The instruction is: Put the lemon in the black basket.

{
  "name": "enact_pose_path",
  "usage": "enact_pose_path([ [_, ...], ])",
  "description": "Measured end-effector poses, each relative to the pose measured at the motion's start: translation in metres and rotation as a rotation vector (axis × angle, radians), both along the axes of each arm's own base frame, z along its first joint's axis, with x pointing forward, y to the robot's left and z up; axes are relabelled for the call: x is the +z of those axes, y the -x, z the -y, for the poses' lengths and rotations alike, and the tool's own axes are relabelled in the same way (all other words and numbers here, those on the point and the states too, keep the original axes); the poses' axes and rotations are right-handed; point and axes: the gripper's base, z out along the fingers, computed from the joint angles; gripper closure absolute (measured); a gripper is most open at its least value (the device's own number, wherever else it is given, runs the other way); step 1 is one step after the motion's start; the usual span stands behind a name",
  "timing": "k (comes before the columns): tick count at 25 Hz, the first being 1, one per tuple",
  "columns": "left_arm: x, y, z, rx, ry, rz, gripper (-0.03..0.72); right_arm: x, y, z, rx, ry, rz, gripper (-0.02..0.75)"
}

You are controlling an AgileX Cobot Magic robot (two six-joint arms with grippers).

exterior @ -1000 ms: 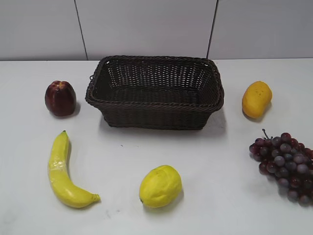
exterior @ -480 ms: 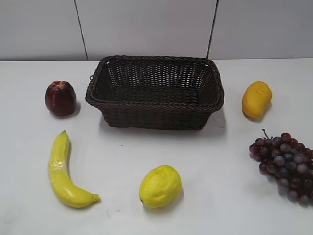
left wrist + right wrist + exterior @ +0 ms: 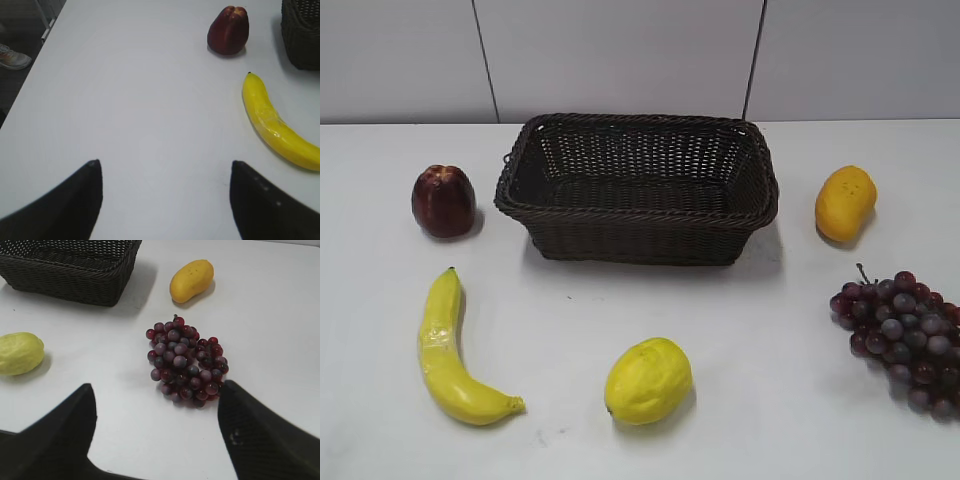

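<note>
Left gripper point(image 3: 162, 200) spread wide, empty, over bare table point(image 3: 125, 100); banana point(image 3: 275, 125) and apple point(image 3: 228, 30) ahead. Right gripper point(image 3: 157, 435) also wide apart, empty, grapes point(image 3: 185, 360) just ahead. Lemon point(image 3: 648, 380) on table near front, well apart from basket point(image 3: 638, 215). Mango point(image 3: 844, 203) right of basket.

Dark red apple point(image 3: 443, 200) — stood toward the left edge of the white table point(image 3: 570, 310). Banana point(image 3: 450, 350) lay near the front left corner. Mango point(image 3: 844, 203) sat toward the right edge; purple grapes point(image 3: 905, 335) — at the right edge, nearer the front.
</note>
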Motion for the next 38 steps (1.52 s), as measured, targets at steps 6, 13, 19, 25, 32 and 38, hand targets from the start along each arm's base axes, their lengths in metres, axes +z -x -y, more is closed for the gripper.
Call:
enact_pose_path([
  [6, 0.000, -0.008, 0.000, 0.000, -0.002, -0.052, 0.096, 0.000, 0.000, 0.000, 0.000, 0.000, 0.000, 0.167],
  [13, -0.003, -0.043, 0.004, -0.010, 0.008, -0.284, 0.096, 0.000, 0.000, 0.000, 0.000, 0.000, 0.000, 0.167],
  [19, 0.006, -0.067, 0.006, -0.015, 0.018, -0.394, 0.096, 0.000, 0.000, 0.000, 0.000, 0.000, 0.000, 0.167],
  [25, 0.013, -0.091, 0.008, -0.016, 0.022, -0.481, 0.096, 0.000, 0.000, 0.000, 0.000, 0.000, 0.000, 0.167],
  [32, 0.024, -0.117, 0.009, -0.018, 0.026, -0.539, 0.096, 0.000, 0.000, 0.000, 0.000, 0.000, 0.000, 0.167],
  [38, 0.016, -0.137, 0.022, -0.095, 0.002, -0.625, 0.096, 0.000, 0.000, 0.000, 0.000, 0.000, 0.000, 0.167],
])
